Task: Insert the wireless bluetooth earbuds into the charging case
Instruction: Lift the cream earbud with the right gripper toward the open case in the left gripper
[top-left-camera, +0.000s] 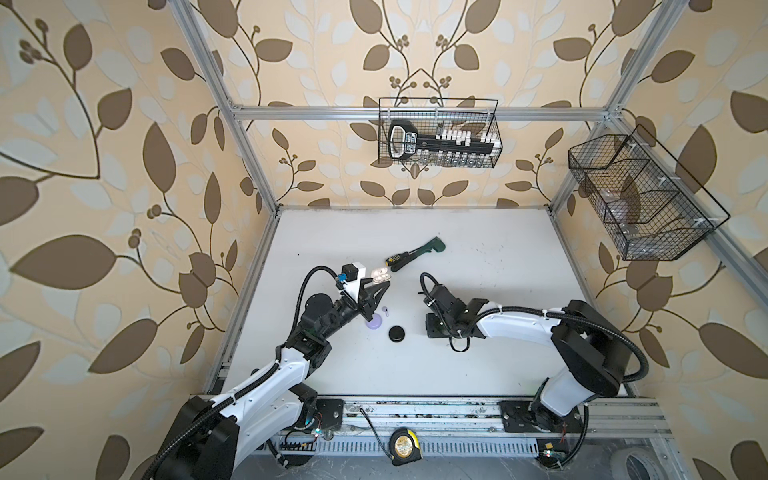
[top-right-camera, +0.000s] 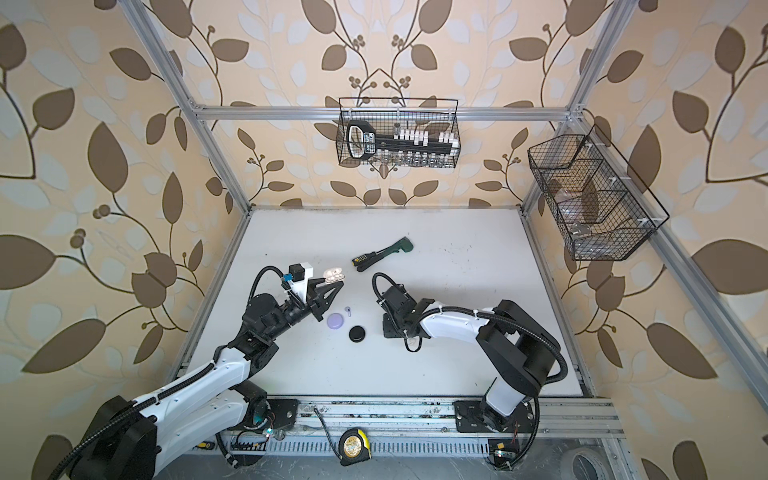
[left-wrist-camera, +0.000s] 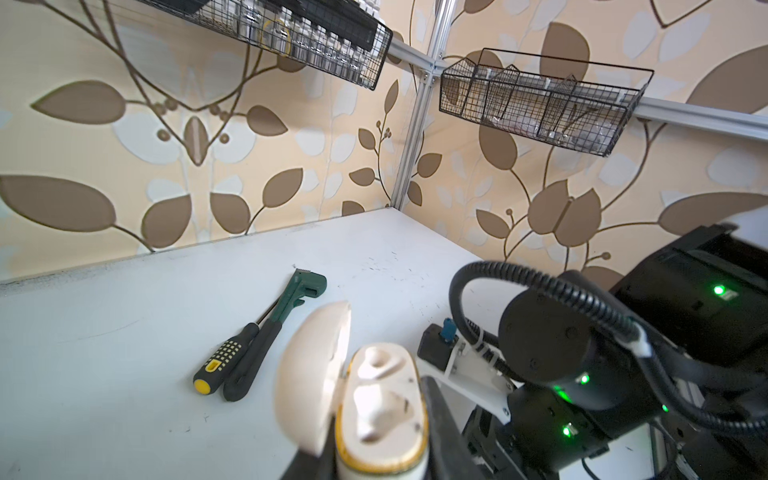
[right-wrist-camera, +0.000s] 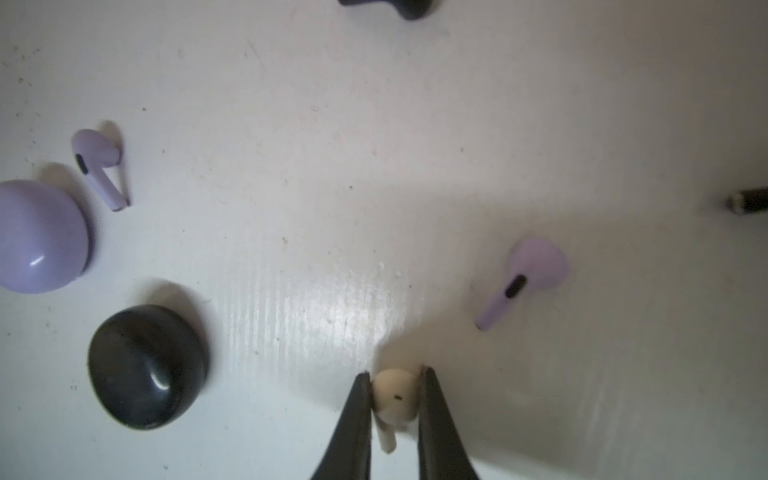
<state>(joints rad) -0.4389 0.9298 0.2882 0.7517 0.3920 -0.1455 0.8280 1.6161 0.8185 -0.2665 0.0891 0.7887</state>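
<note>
Beige leaf-patterned wallpaper surrounds a white table framed by aluminium rails; a rear wire basket and a side wire basket hang above.

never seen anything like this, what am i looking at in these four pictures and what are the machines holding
Two robot arms stand at a white table, each ending in a two-fingered gripper. Two pictures look down from overhead, nearly alike; the other two come from a small camera on each arm's wrist. The left gripper holds a cream-white charging case, lid open. The right gripper is shut on a cream-white earbud. Lying loose: a lilac case with a lilac earbud beside it, a second lilac earbud, a black case, a screwdriver and a green wrench.
</note>
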